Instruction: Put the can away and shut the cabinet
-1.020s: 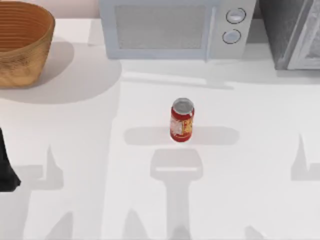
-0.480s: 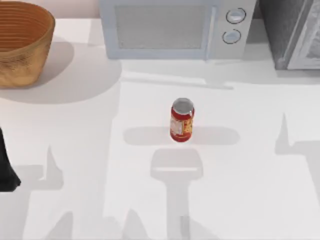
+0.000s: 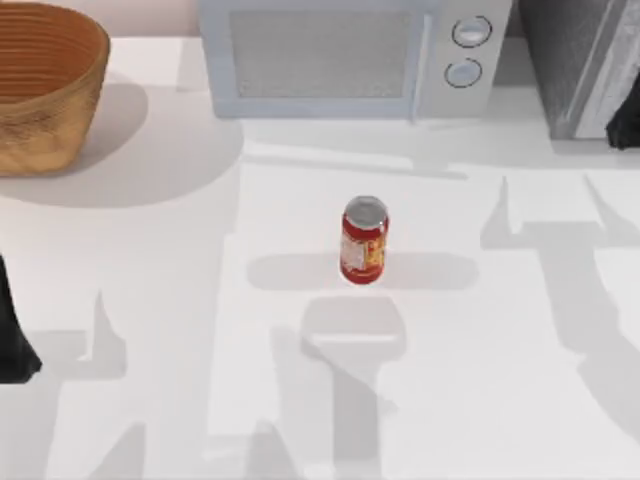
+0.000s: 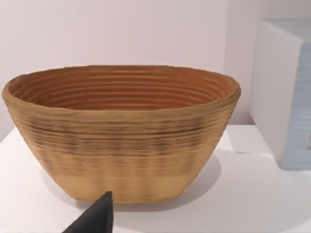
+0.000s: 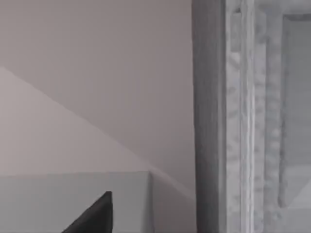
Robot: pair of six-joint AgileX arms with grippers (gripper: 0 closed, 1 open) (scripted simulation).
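Parked at the table's left edge, the left arm [image 3: 12,330] idles near the wicker basket [image 3: 45,85]. Mid-table, the can [image 3: 364,240] stands upright, ungrasped, before the microwave [image 3: 350,55]. Far right, the right gripper [image 3: 625,125] nears the cabinet [image 3: 580,65]; neither gripper's finger state is discernible.

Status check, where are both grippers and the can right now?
Right gripper up at the cabinet, far right. Left gripper parked at table's left edge. Can upright mid-table, untouched, in front of the microwave. Nothing around the can.
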